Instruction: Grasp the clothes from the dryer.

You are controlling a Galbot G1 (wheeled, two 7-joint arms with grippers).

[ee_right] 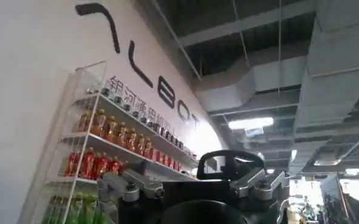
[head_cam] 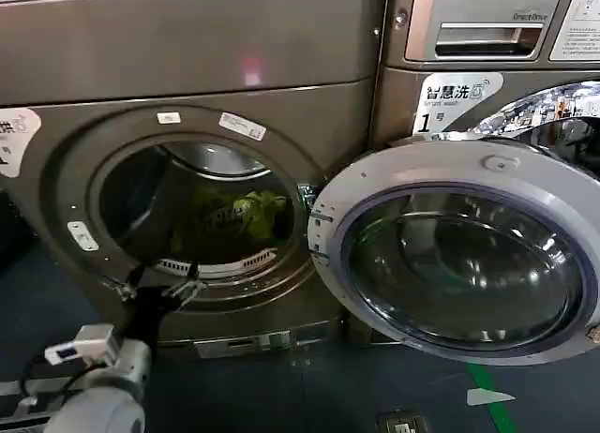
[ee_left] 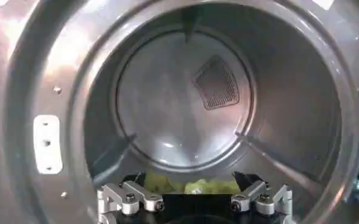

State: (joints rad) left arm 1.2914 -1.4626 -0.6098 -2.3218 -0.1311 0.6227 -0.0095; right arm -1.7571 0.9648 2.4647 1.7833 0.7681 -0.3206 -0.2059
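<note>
A large bronze-brown dryer stands with its round mouth open, and its silver-rimmed glass door is swung out to the right. The clothes, a small yellow-green garment, lie on the floor of the drum, toward the right side of the opening and well inside it. The left gripper reaches up from the lower left and sits at the bottom lip of the mouth, low and left of the garment and not touching it. From the left wrist camera, the fingers are spread wide, and the clothes show between and just beyond them, farther into the drum, against the grey back wall with its mesh vent. The right gripper is held away from the machine, pointing up toward a white wall, a shelf of bottled drinks and a ceiling with ducts; its fingers are spread wide.
</note>
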